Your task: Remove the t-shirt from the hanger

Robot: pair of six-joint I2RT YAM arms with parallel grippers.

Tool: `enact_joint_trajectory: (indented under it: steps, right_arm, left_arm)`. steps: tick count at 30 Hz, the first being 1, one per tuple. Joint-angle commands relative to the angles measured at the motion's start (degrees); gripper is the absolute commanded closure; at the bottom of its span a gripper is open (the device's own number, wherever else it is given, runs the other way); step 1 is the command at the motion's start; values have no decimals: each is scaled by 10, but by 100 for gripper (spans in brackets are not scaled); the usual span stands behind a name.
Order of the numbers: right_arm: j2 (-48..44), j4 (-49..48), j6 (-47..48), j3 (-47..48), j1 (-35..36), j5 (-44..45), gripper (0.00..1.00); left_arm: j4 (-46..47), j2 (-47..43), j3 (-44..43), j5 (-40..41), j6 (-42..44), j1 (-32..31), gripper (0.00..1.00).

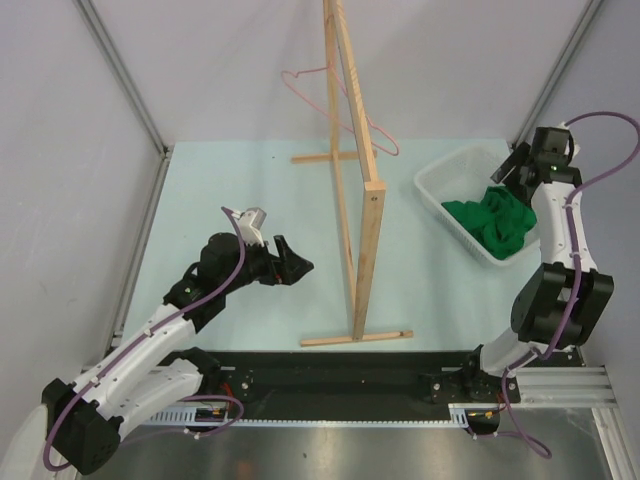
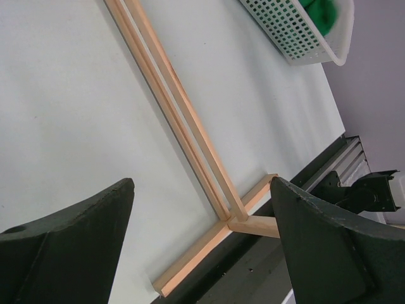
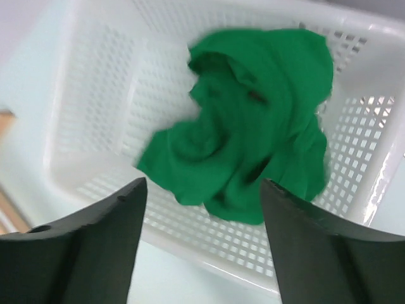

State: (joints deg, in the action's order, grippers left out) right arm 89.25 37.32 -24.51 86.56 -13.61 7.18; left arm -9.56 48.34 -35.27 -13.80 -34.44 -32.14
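One pale blue-green desk (image 1: 250, 180) carries everything. On it, roughly in the middle, stands the tall light wooden rack (image 1: 365, 240), a narrow upright frame on two crossbar feet. The left wrist view shows its double rail and near foot (image 2: 209, 221) lying on the surface.

Next in size are the two arms. The left arm (image 1: 150, 340) reaches from its base over the left half of the desk. The right arm (image 1: 560, 260) rises along the right edge and bends over the basket.

The white perforated basket (image 1: 432, 185) sits on the desk to the right of the rack, near the right arm. Inside it lies the t-shirt (image 1: 490, 222), a crumpled bright green heap that is off the hanger. The right wrist view shows the t-shirt (image 3: 253, 120) bunched against the basket's mesh floor and far wall (image 3: 101, 95).

The hanger (image 1: 388, 140), thin pink wire, hangs bare on the rack's top rail, well apart from the t-shirt.

The left gripper (image 1: 297, 262) hovers above the desk left of the rack, its jaws spread wide with nothing between them (image 2: 202, 187). The right gripper (image 1: 515, 165) hangs over the basket. Its jaws are also wide apart and empty, above the t-shirt without touching it (image 3: 202, 187).
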Motion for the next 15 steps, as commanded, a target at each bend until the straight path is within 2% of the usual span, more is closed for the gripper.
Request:
enact_joint_trajectory:
  steps: [1,10,15]
  right_arm:
    - [-31,14,8,13,23,12,20]
    - [-77,59,12,48,98,40,17]
    - [-108,37,-19,-6,173,16,16]
  left_arm:
    - [8,-11,-28,-8,13,-5,7]
    - [23,-6,-18,-16,5,-5,6]
    - [33,17,-23,-32,2,-13,6]
